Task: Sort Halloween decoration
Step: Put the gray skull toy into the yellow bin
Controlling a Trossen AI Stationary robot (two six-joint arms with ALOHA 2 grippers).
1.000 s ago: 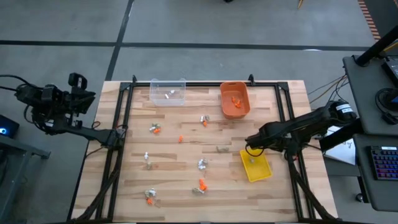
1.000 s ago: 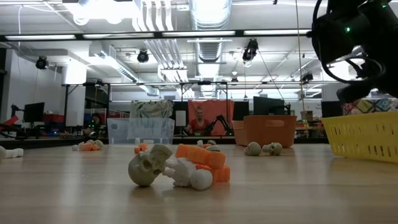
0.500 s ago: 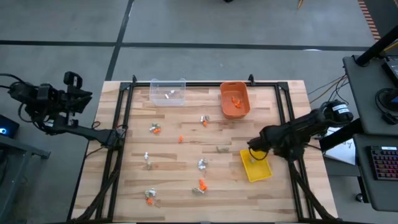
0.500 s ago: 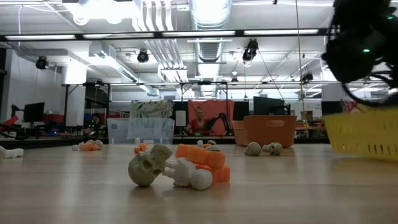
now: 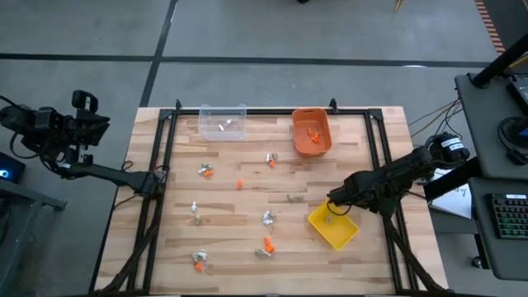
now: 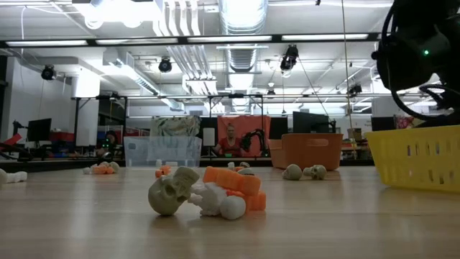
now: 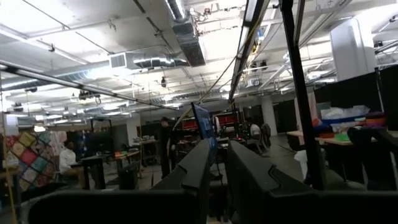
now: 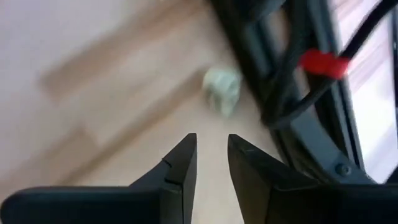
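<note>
**Trinkets scattered, right arm over the yellow bin**

A pale wooden plank table (image 5: 247,231) in a black frame stands in a workshop hall with ceiling ducts and strip lights; from above, the tiny orange, white and tan-grey Halloween trinkets (image 5: 266,245) lie scattered over its middle and left, a few already in the round-cornered orange plastic bin (image 5: 312,133) and the clear plastic bin (image 5: 223,121) at the far edge.

The overhead view shows the yellow slatted plastic bin (image 5: 333,226) sitting skewed, one corner aimed at the table's near edge, with the right gripper (image 5: 332,204) just over its far rim; the table-level view also shows a tan-grey skull (image 6: 171,193) lying tipped against a white piece and an orange piece, their row running across the view; the right wrist view has a pale trinket (image 8: 222,91) on the wood beyond fingers standing slightly apart, holding nothing.

The left gripper (image 5: 82,124) waits off the table's left side, fingers nearly together, empty.
</note>
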